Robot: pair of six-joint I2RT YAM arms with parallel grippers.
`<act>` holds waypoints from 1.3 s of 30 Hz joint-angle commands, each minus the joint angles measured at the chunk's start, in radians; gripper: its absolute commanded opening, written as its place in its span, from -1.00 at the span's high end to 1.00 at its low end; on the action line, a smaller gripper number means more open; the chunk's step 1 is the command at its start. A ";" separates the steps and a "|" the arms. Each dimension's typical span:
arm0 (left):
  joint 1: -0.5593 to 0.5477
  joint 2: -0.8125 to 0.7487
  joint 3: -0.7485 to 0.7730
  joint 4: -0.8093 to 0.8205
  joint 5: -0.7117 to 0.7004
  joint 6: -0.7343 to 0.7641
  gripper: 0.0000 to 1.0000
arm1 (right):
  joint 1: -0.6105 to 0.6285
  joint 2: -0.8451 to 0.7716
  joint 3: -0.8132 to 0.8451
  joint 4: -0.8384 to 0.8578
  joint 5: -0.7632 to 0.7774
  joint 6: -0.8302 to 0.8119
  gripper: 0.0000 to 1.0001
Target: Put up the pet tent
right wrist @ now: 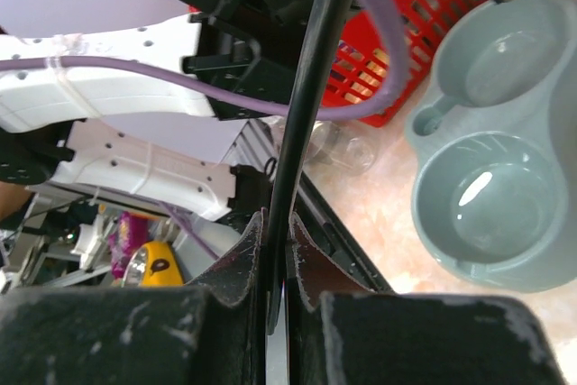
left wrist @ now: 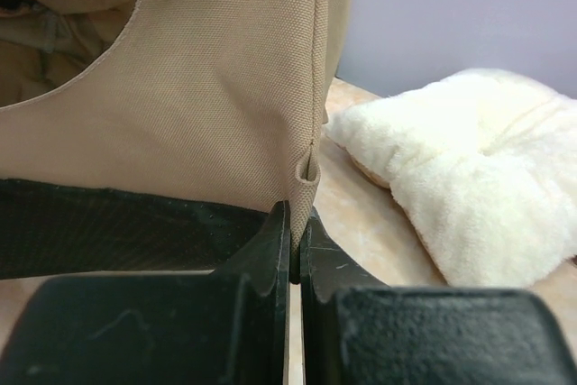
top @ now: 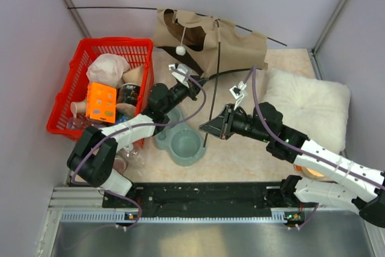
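Pet tent (top: pixel 204 43) sits slumped and only partly raised at the back of the tabletop (top: pixel 240 154), between a red basket (top: pixel 114 41) of odds and ends on the left and a fluffy cream cushion (top: pixel 307 106) on the right, with its white pompom (top: pixel 179 49) dangling at the front. The left pincer (left wrist: pixel 296 223) is closed on a thin fold at the tent's lower tan corner seam. The right pincer (right wrist: pixel 275 223) is clamped on a thin dark pole (top: pixel 213 82) that rises to the tent's top edge. Several things could likely go wrong. The fabric pinch is shallow, so a firm pull may tug the seam free. The smooth pole may slide or twist between the fingers, or bow and spring out. Its lower end hangs just beside a grey double bowl (top: pixel 180 139) and could knock it. The overhead view alone shows the whole sagging tent and a second long pole lying across the back. Only the left wrist view shows how little cloth is gripped, with the cushion (left wrist: pixel 469 169) beyond. Only the right wrist view shows the pole (right wrist: pixel 306 87) seated between the fingers, with the bowl (right wrist: pixel 487 187) close by.
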 commanded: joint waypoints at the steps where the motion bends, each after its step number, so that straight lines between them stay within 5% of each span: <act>1: -0.006 -0.068 0.024 -0.020 0.084 -0.036 1.00 | -0.001 -0.053 -0.030 0.092 0.167 -0.106 1.00; 10: -0.006 -0.154 -0.042 -0.098 0.209 -0.037 1.00 | -0.003 -0.129 -0.072 0.243 0.371 -0.163 1.00; 26: -0.007 -0.251 -0.066 -0.245 0.252 -0.057 1.00 | -0.003 0.169 0.068 0.668 0.443 -0.174 1.00; 39: -0.007 -0.317 -0.166 -0.274 0.275 -0.092 1.00 | -0.003 0.296 0.214 0.843 0.629 -0.370 1.00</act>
